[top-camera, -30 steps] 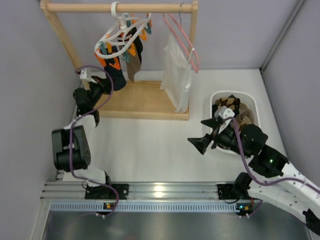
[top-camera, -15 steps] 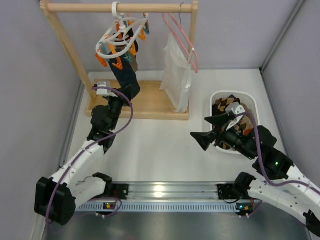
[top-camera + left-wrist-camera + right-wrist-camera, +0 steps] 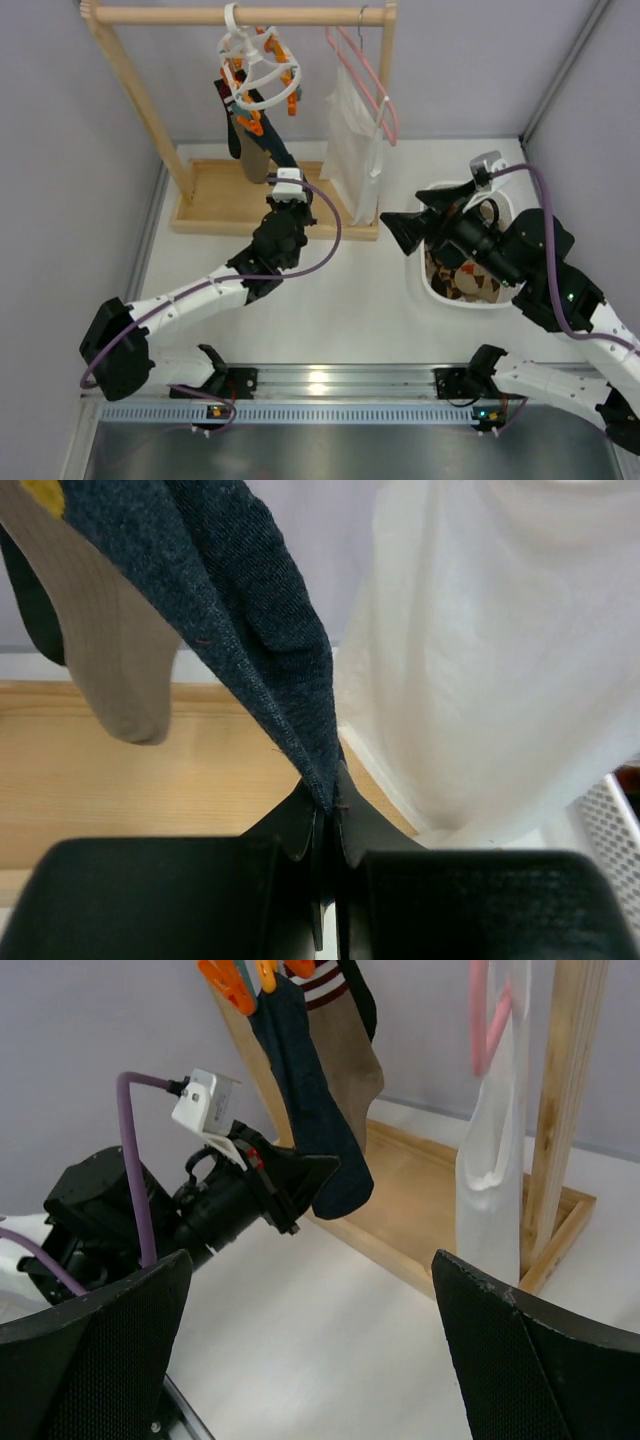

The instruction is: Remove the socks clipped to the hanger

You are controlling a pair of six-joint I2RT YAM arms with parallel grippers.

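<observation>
The white ring hanger [image 3: 258,62] hangs from the wooden rail with orange pins [image 3: 225,980]. A dark teal sock [image 3: 230,610] stays clipped to it and stretches down to the right. My left gripper [image 3: 328,795] is shut on that sock's toe end. The top view shows this left gripper [image 3: 288,172] below the ring, and the right wrist view shows it [image 3: 330,1170] too. A grey-brown sock [image 3: 110,650] with a maroon-white cuff [image 3: 322,982] hangs beside it. My right gripper [image 3: 405,215] stands open and holds nothing, between the rack and the basket.
A white basket [image 3: 428,285] at the right holds argyle socks [image 3: 462,275]. A white garment [image 3: 352,150] on a pink wire hanger [image 3: 375,95] hangs just right of the pulled sock. The wooden rack base [image 3: 225,200] lies under the socks.
My left arm swung from the rack's left side to the right, dragging the dark sock; the ring hanger turned and swung right. My right gripper lifted toward the basket's far side.
</observation>
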